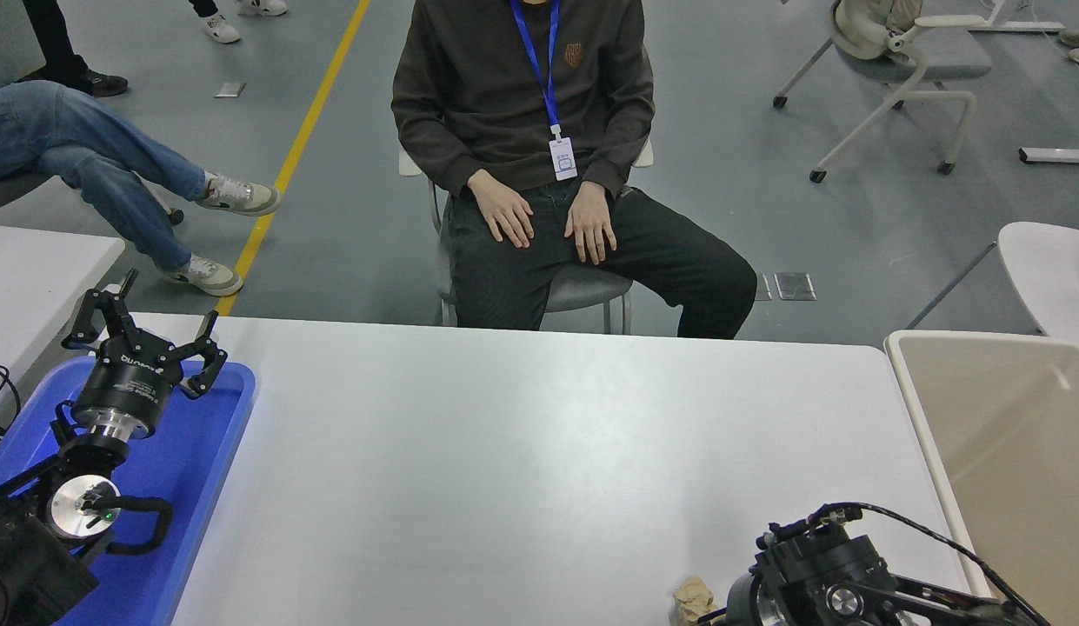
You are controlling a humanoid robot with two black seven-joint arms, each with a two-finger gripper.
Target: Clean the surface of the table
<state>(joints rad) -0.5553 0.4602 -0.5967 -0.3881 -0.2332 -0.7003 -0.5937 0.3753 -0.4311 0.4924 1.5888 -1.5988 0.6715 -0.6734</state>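
The white table surface [522, 452] fills the middle of the head view. A small crumpled tan paper wad [694, 598] lies on it near the front edge, at the lower right. My right arm [822, 578] comes in from the bottom right, its wrist just right of the wad. The bottom edge of the picture cuts off its gripper, so I cannot tell its state. My left gripper [143, 335] is parked open and empty at the lower left, above the blue tray [213, 452].
A beige bin [1017, 452] stands against the table's right end. A person sits on a chair at the far side, hands on thighs [548, 217]. A smaller white table [35, 269] is at the left edge.
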